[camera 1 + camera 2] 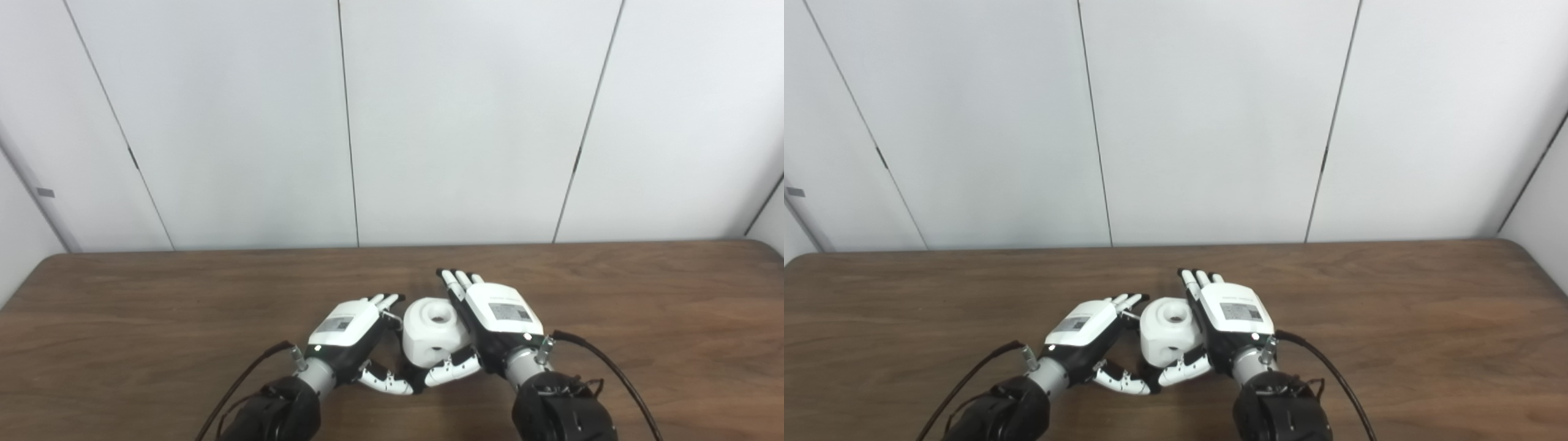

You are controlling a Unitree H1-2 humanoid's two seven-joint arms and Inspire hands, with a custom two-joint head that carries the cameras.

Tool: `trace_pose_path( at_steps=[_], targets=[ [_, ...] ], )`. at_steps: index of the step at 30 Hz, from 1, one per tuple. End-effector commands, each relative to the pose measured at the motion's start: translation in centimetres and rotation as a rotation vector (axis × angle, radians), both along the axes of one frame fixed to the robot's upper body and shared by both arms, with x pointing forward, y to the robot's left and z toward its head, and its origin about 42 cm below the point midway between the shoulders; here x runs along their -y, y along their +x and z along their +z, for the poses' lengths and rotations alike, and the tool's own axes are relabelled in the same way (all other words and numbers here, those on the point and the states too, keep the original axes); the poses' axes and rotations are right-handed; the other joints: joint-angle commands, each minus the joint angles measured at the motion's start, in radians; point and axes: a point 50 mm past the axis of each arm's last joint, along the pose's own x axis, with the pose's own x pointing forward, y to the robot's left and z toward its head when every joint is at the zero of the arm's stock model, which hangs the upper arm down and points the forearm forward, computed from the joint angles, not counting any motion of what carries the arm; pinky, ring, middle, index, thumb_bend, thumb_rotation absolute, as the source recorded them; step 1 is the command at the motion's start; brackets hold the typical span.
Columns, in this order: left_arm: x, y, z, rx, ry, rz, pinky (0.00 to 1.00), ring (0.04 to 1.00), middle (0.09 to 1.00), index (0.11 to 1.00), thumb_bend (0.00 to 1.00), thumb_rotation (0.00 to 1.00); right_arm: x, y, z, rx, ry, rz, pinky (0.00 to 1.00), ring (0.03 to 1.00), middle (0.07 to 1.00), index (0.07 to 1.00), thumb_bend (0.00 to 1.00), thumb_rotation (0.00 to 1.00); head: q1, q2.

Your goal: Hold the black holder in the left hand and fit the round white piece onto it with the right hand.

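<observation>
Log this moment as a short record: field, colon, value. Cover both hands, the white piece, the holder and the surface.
left robot hand: open, fingers extended, beside the white piece's left side
right robot hand: open, fingers extended, against the piece's right side
round white piece: between the two hands, hole in its top facing up
black holder: cannot be made out
table: brown wood, piece sits near the front middle

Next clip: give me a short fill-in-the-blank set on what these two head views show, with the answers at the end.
1. The round white piece sits ____ the left hand and the right hand.
2. The hole in the top of the round white piece faces ____.
3. The table has a ____ wood-grain top.
4. A black cable trails from the ____ wrist towards the picture's bottom edge.

Answers: between; up; brown; right
</observation>
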Motion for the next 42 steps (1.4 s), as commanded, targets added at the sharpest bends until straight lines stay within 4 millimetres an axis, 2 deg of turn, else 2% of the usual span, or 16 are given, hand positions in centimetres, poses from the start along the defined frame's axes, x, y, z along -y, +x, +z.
trace_pose_path(
  at_steps=[1,22,42],
  targets=[
    [-0.8,0.6,1.3,0.049,0.033,0.021,1.00,1.000,0.983,0.705,1.00,0.30,-0.3,0.4,1.3,0.052,0.005,0.011,0.68,1.000,1.000,1.000,1.00,0.49,0.001,0.001],
    [-3.1,0.2,2.5,0.020,0.080,0.097,1.00,1.000,1.000,0.899,1.00,0.38,0.3,0.5,0.9,0.040,0.023,-0.003,0.70,1.000,1.000,1.000,1.00,0.48,0.003,-0.014],
    [-4.9,-0.4,3.0,-0.010,0.066,0.180,1.00,1.000,1.000,0.904,1.00,0.35,1.2,0.7,0.9,0.033,0.038,-0.020,0.71,1.000,1.000,1.000,1.00,0.49,0.004,-0.018]
  ],
)
